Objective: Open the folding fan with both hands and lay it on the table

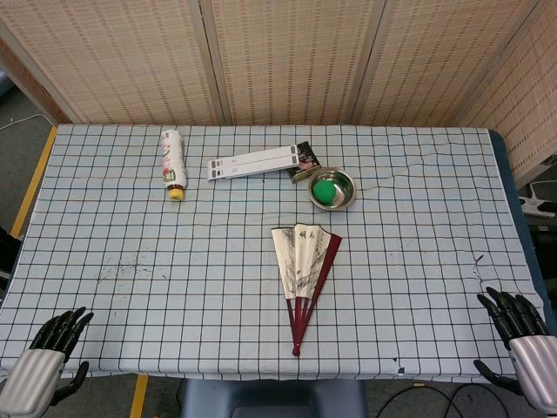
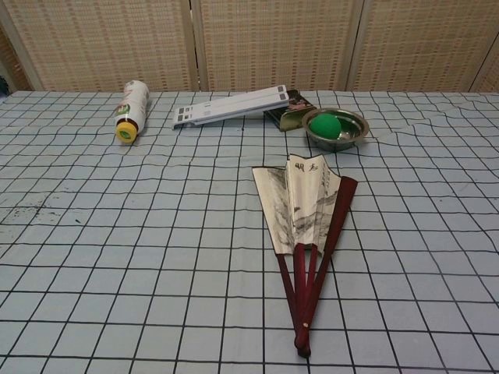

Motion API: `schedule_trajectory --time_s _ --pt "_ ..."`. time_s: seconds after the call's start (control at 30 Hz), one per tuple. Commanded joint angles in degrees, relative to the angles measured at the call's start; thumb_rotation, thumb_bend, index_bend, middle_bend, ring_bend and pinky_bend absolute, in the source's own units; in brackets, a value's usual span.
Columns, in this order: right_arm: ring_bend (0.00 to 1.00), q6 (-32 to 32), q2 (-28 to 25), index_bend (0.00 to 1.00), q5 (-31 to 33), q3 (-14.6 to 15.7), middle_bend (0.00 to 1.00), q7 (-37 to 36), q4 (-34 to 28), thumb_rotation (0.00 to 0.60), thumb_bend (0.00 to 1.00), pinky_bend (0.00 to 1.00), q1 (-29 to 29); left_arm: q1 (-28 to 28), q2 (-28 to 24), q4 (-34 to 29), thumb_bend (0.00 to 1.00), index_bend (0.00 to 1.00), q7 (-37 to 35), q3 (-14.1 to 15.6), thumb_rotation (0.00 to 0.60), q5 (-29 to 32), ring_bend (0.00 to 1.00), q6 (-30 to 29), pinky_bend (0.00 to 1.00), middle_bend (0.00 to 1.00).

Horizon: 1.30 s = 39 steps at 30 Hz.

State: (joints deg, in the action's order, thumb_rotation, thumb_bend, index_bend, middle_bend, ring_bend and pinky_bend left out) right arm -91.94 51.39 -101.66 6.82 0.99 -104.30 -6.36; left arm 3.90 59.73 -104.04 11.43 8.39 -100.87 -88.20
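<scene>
Fan: the folding fan (image 1: 305,274) lay flat on the counter (image 1: 130,287), near the middle and a little toward the robot's right. It was only partly spread: a narrow wedge of painted paper leaf at the far end, dark red ribs converging to the pivot at the near end.
Fan orientation: pivot pointed toward the robot, leaf pointed toward the far side. In the chest view the fan (image 2: 306,234) showed ink painting and characters on the leaf.
Left hand: the left hand (image 1: 54,344) sat at the near left corner of the counter, fingers extended and slightly apart, holding nothing, well apart from the fan.
Right hand: the right hand (image 1: 515,318) sat at the near right edge, fingers extended and apart, holding nothing, well apart from the fan.
Chest view: neither hand showed there.
Counter: covered by a pale cloth with a dark grid.
Bottle: a white bottle (image 1: 173,163) with a yellow cap lay on its side at the far left, cap toward the robot.
White strip: a long white flat object (image 1: 254,162) lay beyond the fan, one end resting on a small dark packet (image 1: 304,159).
Bowl: a metal bowl (image 1: 332,189) held a green ball (image 1: 327,188), just beside the packet and beyond the fan's leaf.
Background: woven screen panels (image 1: 278,52) stood behind the counter.
</scene>
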Motion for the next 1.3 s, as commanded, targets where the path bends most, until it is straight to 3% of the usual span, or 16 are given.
schedule_trajectory --time_s 0.03,0.23,0.4,0.67,0.93,1.3 --pt "0.00 0.3 0.2 0.00 0.1 0.0 0.00 -0.1 -0.1 0.600 0.09 0.01 0.2 0.4 0.2 0.7 0.45 0.00 -0.4 0.2 0.600 -0.3 0.00 -0.5 0.10 0.00" --pt "0.00 1.9 2.8 0.00 0.1 -1.3 0.00 1.4 0.4 0.600 0.09 0.01 1.7 0.7 1.4 2.9 0.45 0.00 -1.9 -0.5 0.600 -2.0 0.00 -3.3 0.10 0.00" --pt "0.00 5.7 9.3 0.02 -0.4 -5.7 0.00 6.9 4.9 0.600 0.09 0.01 6.7 0.7 3.1 5.8 0.45 0.00 -3.6 -2.1 0.600 -2.2 0.00 -5.6 0.10 0.00" --pt "0.00 17.8 19.4 0.31 2.7 -12.9 0.00 17.6 9.3 0.600 0.10 0.01 18.4 -0.4 3.7 6.1 0.45 0.00 -2.4 -3.9 0.600 3.2 0.00 -2.2 0.10 0.00" --pt "0.00 25.7 29.8 0.40 4.8 -14.2 0.00 16.6 18.5 0.600 0.12 0.01 26.5 -1.2 3.6 4.5 0.45 0.00 0.7 -4.7 0.600 8.1 0.00 1.2 0.10 0.00" --pt "0.00 32.2 41.6 0.41 8.8 -14.2 0.00 14.1 31.7 0.600 0.15 0.01 33.7 -1.9 4.2 4.1 0.45 0.00 3.6 -5.9 0.600 11.5 0.00 2.6 0.10 0.00"
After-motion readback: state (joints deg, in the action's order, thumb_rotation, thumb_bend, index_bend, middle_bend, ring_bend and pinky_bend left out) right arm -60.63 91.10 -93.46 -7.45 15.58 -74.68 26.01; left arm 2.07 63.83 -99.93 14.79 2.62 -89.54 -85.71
